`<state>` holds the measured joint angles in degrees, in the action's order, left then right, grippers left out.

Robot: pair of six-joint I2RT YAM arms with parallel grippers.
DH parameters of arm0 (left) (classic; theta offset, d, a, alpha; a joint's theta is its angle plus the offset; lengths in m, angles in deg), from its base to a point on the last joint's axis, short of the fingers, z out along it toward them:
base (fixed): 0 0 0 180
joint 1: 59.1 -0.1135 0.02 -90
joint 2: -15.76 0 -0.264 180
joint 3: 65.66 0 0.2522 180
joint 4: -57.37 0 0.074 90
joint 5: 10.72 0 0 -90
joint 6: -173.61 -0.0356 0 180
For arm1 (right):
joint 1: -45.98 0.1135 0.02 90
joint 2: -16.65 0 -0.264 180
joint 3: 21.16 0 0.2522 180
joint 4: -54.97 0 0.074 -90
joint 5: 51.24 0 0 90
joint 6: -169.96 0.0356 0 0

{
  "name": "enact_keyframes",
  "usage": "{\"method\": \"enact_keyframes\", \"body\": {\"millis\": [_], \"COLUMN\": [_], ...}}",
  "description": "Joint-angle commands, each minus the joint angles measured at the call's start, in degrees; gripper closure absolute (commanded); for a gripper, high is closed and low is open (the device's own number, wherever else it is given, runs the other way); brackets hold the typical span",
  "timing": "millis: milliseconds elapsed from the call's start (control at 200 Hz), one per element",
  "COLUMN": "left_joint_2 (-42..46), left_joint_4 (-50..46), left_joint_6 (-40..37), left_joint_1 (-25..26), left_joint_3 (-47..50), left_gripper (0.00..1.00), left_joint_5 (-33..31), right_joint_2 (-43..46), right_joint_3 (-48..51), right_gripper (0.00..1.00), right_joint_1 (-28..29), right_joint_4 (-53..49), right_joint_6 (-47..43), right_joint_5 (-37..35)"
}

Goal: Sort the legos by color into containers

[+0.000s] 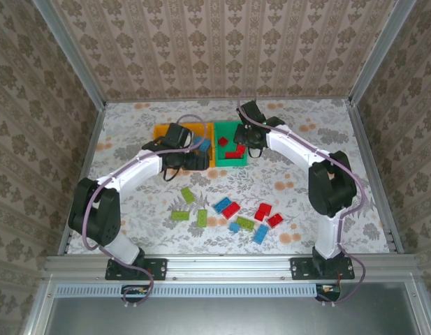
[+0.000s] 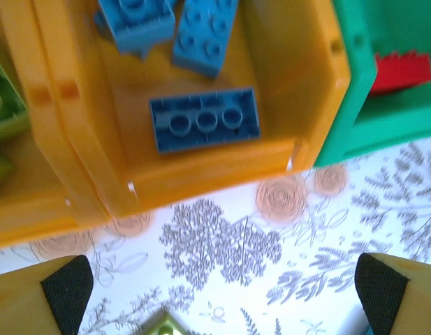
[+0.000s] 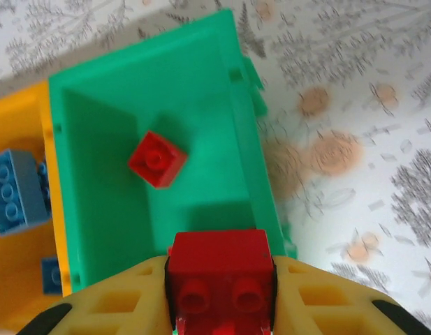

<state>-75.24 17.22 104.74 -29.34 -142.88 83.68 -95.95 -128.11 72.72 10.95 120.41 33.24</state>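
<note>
Your right fingers (image 3: 110, 303) pinch a red brick (image 3: 218, 272) above the green bin (image 3: 246, 132); your left fingers (image 2: 23, 300) hang spread at the orange bin's (image 2: 285, 84) near side.

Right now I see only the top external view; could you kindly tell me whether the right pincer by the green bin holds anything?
Observer: Yes; the right wrist view shows the right pincer shut on a red brick at the rim of the green bin.
Operator: Thanks. And is the left pincer carrying something?
Observer: No; in the left wrist view the left pincer is open and empty, just short of the orange bin holding blue bricks.
</note>
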Motion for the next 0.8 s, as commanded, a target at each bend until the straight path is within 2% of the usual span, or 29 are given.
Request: {"method": "enact_keyframes", "body": {"millis": [0,195,450,610,795], "left_joint_2": [2.00,2.77,2.06,0.51,-2.76], "left_joint_4": [-2.93,-9.99,-10.41,-11.04,-13.27], "left_joint_6": [0.88,10.51,19.60,21.52,22.50], "left_joint_1": [0.13,0.48,0.48,0.56,0.91], "left_joint_3": [1.93,5.28,9.58,8.64,6.18], "left_gripper": [0.00,0.00,0.00,0.00,0.04], "left_joint_5": [-2.95,-2.70,2.23,3.73,5.18], "right_joint_2": [-4.16,-9.98,-14.81,-15.81,-12.21], "right_joint_3": [-5.08,-11.75,-17.00,-18.17,-14.09], "right_gripper": [0.64,0.60,0.51,0.41,0.24], "right_joint_1": [-0.42,-0.46,-0.44,-0.45,-0.13], "right_joint_4": [1.27,0.30,-0.24,-0.24,2.12], "right_joint_6": [-1.22,-1.51,-1.57,-2.11,-2.01], "right_joint_5": [0.91,-1.16,-2.85,-2.44,-0.85]}}
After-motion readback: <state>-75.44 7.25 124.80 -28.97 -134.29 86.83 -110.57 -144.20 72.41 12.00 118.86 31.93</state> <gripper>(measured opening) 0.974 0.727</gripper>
